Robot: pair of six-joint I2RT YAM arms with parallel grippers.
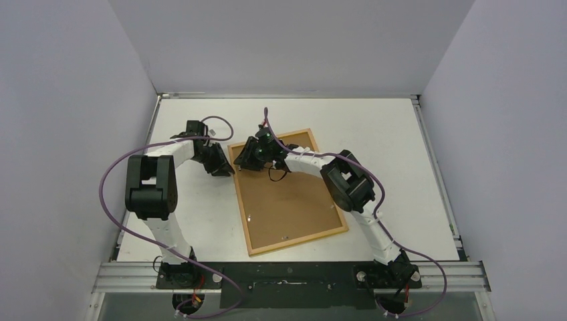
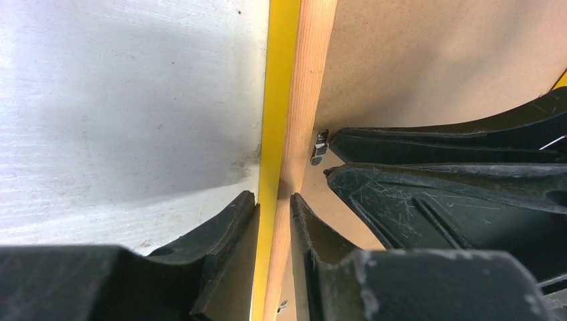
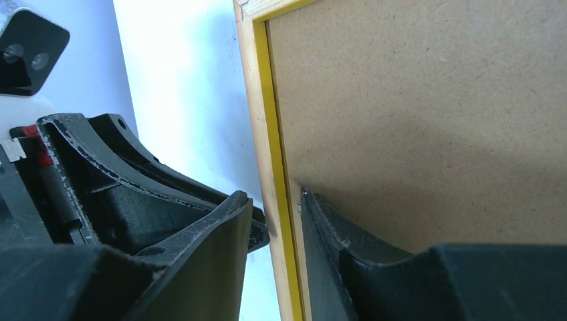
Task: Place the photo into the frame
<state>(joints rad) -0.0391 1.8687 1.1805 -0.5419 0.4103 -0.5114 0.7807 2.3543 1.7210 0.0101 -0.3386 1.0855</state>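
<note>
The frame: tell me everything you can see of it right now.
The frame is a thin rectangle lying back up, askew, on the white table. Its rails look like light wood with a bright yellow strip. A brown board fills the opening; a small metal tab sits on one rail's inner edge. Both grippers straddle its left rail, by the far corner: the left gripper looks closed on it; whether the right gripper holds it is unclear.

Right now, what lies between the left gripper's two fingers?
One rail of the frame, yellow front and wood back, passes between the fingers of the left gripper; the left wrist view shows this.
</note>
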